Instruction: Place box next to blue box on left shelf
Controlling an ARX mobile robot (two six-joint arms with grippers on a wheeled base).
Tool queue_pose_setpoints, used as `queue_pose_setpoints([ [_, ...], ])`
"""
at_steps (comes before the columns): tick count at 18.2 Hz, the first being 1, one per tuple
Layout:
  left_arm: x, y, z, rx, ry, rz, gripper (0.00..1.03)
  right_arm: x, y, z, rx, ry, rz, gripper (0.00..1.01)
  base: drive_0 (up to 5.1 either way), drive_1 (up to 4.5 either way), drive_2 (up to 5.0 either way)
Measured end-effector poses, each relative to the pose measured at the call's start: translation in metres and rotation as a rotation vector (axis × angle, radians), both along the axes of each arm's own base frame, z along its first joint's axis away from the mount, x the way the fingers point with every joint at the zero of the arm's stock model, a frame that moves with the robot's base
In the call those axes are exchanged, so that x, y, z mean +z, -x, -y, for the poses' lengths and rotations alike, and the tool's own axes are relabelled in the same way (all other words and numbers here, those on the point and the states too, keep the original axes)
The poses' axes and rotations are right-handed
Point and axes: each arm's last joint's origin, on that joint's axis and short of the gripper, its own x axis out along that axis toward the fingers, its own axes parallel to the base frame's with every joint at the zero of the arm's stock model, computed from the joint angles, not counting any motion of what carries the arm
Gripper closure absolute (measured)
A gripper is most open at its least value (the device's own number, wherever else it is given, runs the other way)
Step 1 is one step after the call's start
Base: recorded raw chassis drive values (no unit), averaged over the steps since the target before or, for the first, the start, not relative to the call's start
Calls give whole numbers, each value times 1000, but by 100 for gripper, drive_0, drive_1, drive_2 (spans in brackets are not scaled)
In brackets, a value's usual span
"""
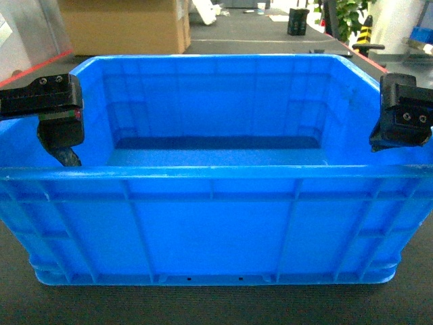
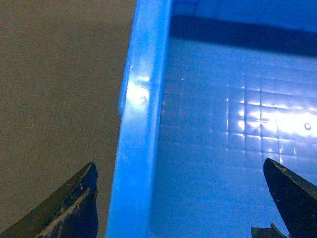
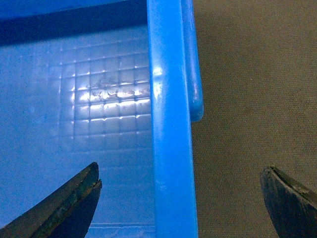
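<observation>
The box (image 1: 213,230) is a large bright blue ribbed crate, empty, standing on a dark surface right in front of me and filling most of the head view. My left gripper (image 1: 57,125) is open and straddles the box's left rim (image 2: 138,124), one finger outside and one inside. On the other side my right gripper (image 1: 404,115) is open astride the right rim (image 3: 168,124) in the same way. In the wrist views the left gripper (image 2: 179,166) and the right gripper (image 3: 179,168) have wide gaps on both sides of the rim. The other blue box and the left shelf are out of view.
A big cardboard box (image 1: 125,24) stands behind the crate at the back left. A small black object (image 1: 298,20) and a green plant (image 1: 348,17) are at the back right. Dark carpet-like surface (image 1: 216,305) lies under and around the crate.
</observation>
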Motion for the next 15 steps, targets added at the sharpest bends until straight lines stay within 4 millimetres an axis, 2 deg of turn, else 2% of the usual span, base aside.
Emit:
queue_pose_setpoints([
  [4, 0, 0, -1, 17, -27, 5, 6, -1, 0, -1, -21, 28, 3, 5, 0, 0, 0],
  [5, 0, -1, -1, 4, -42, 4, 19, -2, 0, -3, -19, 35, -3, 19, 0, 0, 0],
  [12, -1, 0, -5, 8, -84, -9, 82, -2, 0, -3, -13, 40, -5, 83, 0, 0, 0],
  [13, -1, 0, -5, -4, -85, -9, 89, -2, 0, -3, -8, 52, 0, 90, 0, 0, 0],
  [15, 0, -1, -6, -15, -77, -5, 91, -1, 0, -3, 4, 50, 3, 91, 0, 0, 0],
])
